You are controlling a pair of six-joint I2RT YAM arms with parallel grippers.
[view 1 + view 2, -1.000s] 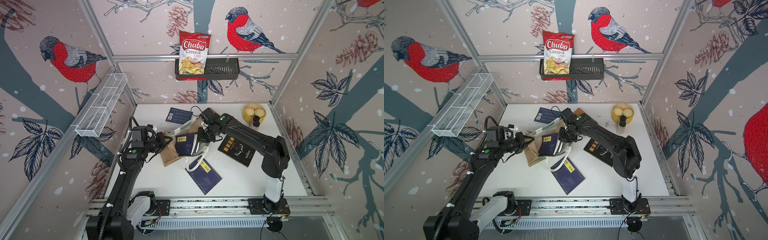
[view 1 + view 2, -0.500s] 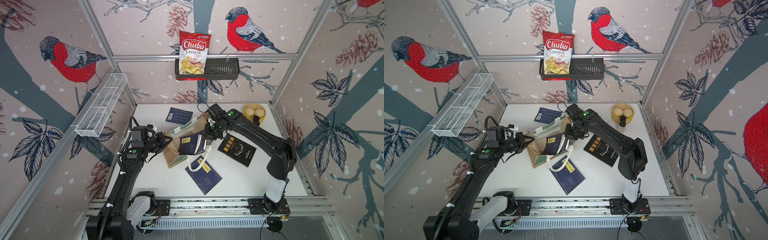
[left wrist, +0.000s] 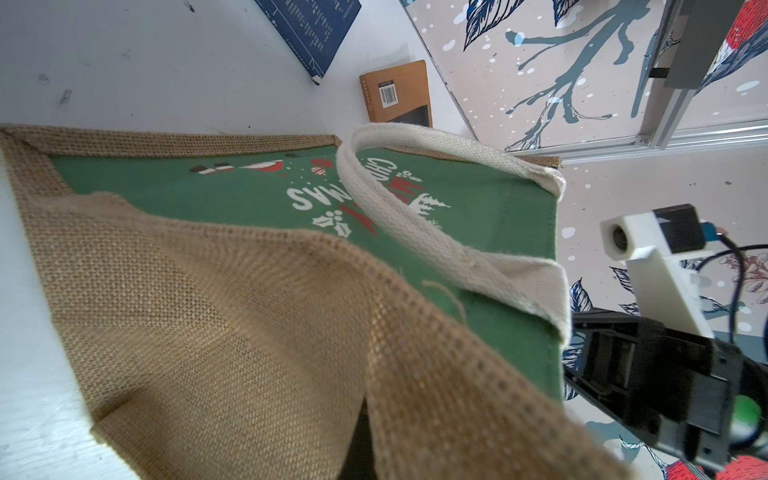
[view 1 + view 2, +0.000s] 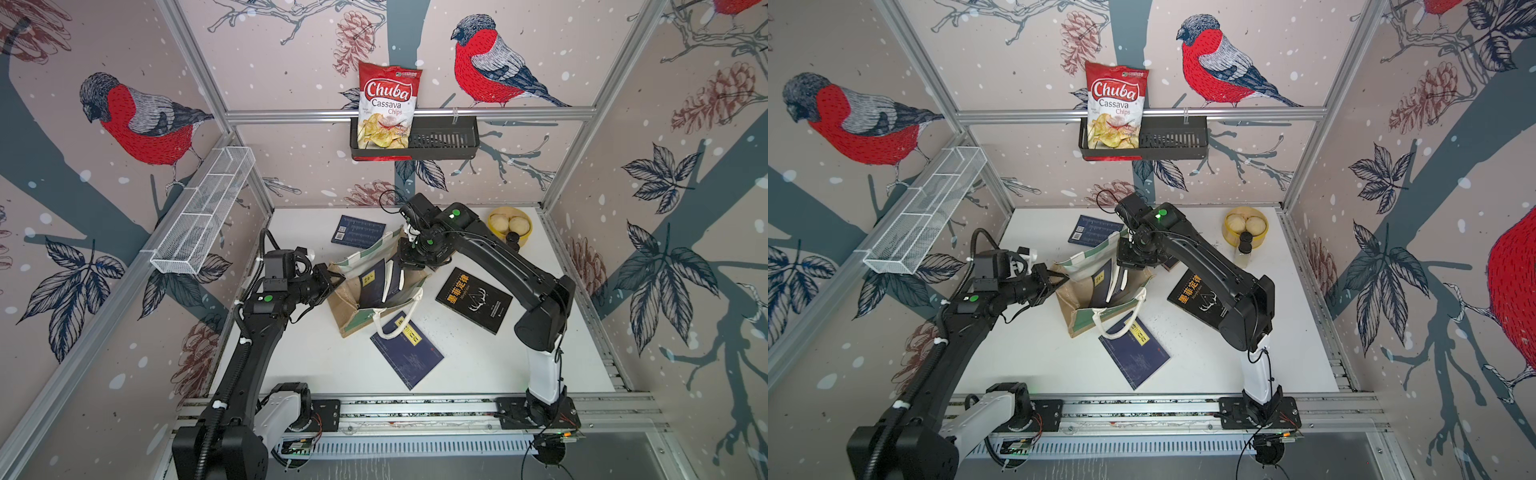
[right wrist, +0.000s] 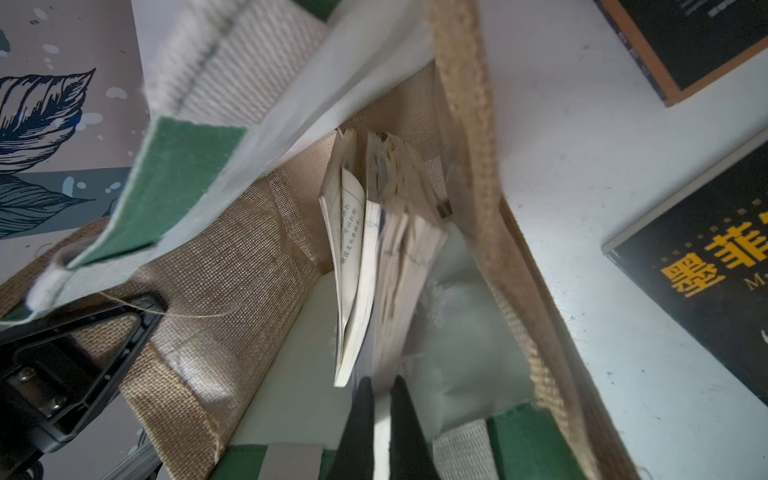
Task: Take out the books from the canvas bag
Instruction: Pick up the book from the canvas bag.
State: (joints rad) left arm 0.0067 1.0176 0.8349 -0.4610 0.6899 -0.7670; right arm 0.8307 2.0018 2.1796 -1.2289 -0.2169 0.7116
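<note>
**Navy book drawn higher in the tote**

Since a second ago the right gripper [image 4: 406, 262] has drawn back over the mouth of the canvas bag [image 4: 348, 303], and the navy book [image 4: 376, 284] is still mostly inside it. That claw is clenched on the book's edge, as the right wrist view shows. The left gripper [image 4: 331, 284] is clamped on the bag's jute side wall. Other books lie around the bag: a second navy book [image 4: 409, 353] just beside its near edge, a black book [image 4: 473, 299] beside its mouth, and a third navy book [image 4: 358, 229] behind it.
</note>
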